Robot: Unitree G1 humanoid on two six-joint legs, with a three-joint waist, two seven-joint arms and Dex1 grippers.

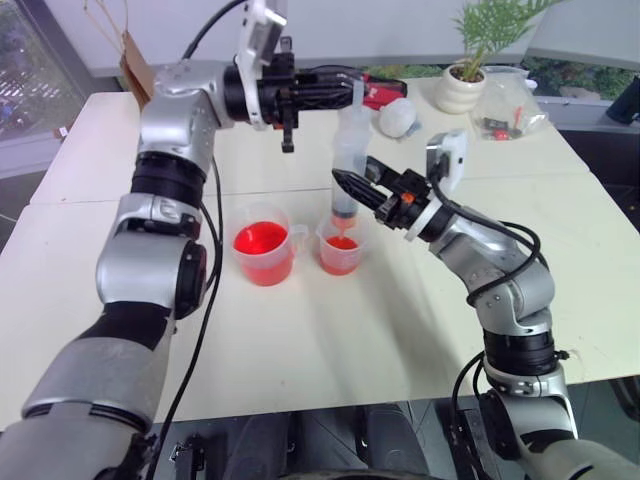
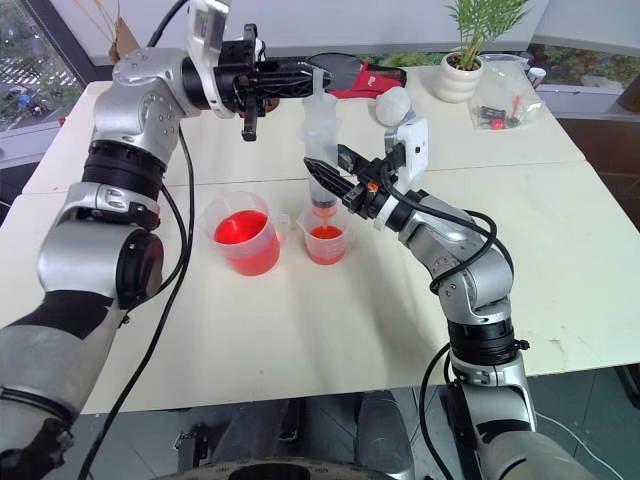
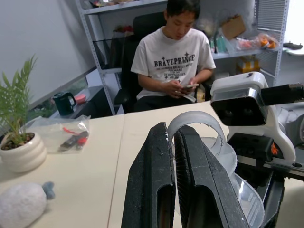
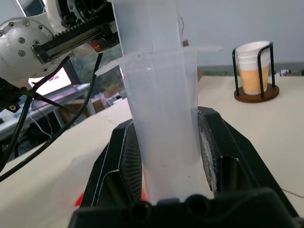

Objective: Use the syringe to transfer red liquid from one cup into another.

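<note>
Syringe: the large clear syringe (image 1: pixel 349 170) stands upright over the smaller clear cup (image 1: pixel 340 250), its orange-red tip down inside the cup's mouth, its plunger end rising toward the left arm.
Right gripper: the right gripper (image 1: pixel 352 187) reaches in from the right of the smaller cup and clamps the syringe barrel between its two black fingers; in the right wrist view the barrel (image 4: pixel 164 123) sits squeezed between both pads.
Left gripper: the left gripper (image 1: pixel 348 92) points level across the table above the smaller cup, at the syringe's top. Its fingers (image 3: pixel 156 185) are drawn together to a narrow slit, nipping the thin clear plunger top (image 3: pixel 197 130) between their ends.
Red liquid: red liquid (image 1: pixel 262 240) lies in the larger lipped measuring cup (image 1: pixel 265 248); a shallower red pool sits in the smaller cup, and a little red shows in the syringe's lower end.
Cups: the larger cup stands just beside the smaller cup, on its left, both on the cream table (image 1: pixel 330 340).
Beyond the smaller cup: a potted plant (image 1: pixel 465 70), a clear plastic bag (image 1: pixel 505 105) and a white plush toy (image 1: pixel 398 117) rest near the table's far edge.
Person: someone in a white printed T-shirt (image 3: pixel 173 57) sits past the table's right side, looking down at a phone.
Holder: a stack of paper cups in a wire holder (image 4: pixel 254 71) stands on the table, well apart from the smaller cup.
</note>
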